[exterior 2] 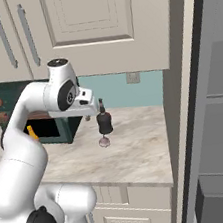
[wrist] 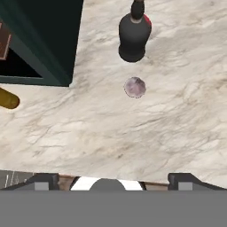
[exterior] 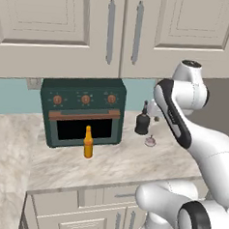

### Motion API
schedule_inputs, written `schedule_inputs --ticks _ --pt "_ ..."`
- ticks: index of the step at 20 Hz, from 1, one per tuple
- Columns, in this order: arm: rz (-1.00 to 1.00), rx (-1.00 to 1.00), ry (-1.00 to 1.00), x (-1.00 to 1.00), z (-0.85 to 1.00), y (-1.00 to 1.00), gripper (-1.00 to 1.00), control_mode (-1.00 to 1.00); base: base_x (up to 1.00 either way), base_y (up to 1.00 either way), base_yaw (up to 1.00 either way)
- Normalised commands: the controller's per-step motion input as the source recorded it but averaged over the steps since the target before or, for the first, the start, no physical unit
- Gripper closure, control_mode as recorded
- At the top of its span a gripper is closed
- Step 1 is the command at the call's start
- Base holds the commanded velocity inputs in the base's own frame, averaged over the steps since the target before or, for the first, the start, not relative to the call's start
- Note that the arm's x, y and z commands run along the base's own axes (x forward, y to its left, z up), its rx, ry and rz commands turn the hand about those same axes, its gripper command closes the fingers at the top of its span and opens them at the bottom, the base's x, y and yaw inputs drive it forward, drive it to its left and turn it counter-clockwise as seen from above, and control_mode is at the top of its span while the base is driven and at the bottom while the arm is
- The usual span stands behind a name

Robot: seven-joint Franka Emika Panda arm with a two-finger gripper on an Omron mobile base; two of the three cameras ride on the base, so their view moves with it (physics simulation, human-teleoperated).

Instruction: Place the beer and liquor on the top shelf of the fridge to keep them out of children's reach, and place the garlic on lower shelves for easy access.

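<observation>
Left base view: a marble-patterned counter (exterior: 122, 165) runs across the middle of the frame under cream wall cabinets. At centre left stands a dark green countertop oven (exterior: 82, 112). The beer (exterior: 88, 142), a slim orange bottle, stands just in front of the oven door. Right of centre stands the liquor (exterior: 142, 121), a squat black bottle, and just beside it, lower right, lies the garlic (exterior: 150, 141), a small pale bulb. The white arm rises from the lower right and partly covers this area.

Right base view: the arm bends in from the lower left. The hand hangs at centre left, above and just left of the liquor (exterior 2: 104, 120), with the garlic (exterior 2: 104, 142) directly below the bottle in the frame. The fridge (exterior 2: 220, 117) fills the right edge, its grey shelves visible and well apart from the counter items.

Hand view: the gripper (wrist: 113, 179) looks down at the counter, its tips spread wide at the bottom edge, holding nothing. The garlic (wrist: 135, 87) sits at upper centre, the liquor (wrist: 134, 34) above it.

The step in hand appears to be the first pick, likely the garlic or liquor; the next move calls for lowering the spread tips around one. No readable writing or brand appears.
</observation>
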Motion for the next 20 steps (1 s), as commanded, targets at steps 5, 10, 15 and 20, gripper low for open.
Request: schedule_inputs --ticks 5,10,15,20 --pt "-0.08 0.00 0.00 0.01 -0.57 -0.10 -1.00 -1.00 0.00 0.00 0.00" --pt "-0.05 0.00 0.00 0.16 -0.42 -0.26 -1.00 -1.00 0.00 0.00 0.00" --pt "-0.06 0.00 0.00 0.29 -0.65 -0.32 -1.00 -1.00 0.00 0.00 0.00" --pt "-0.02 0.00 0.00 0.40 -0.56 -0.11 -1.00 -1.00 0.00 0.00 0.00"
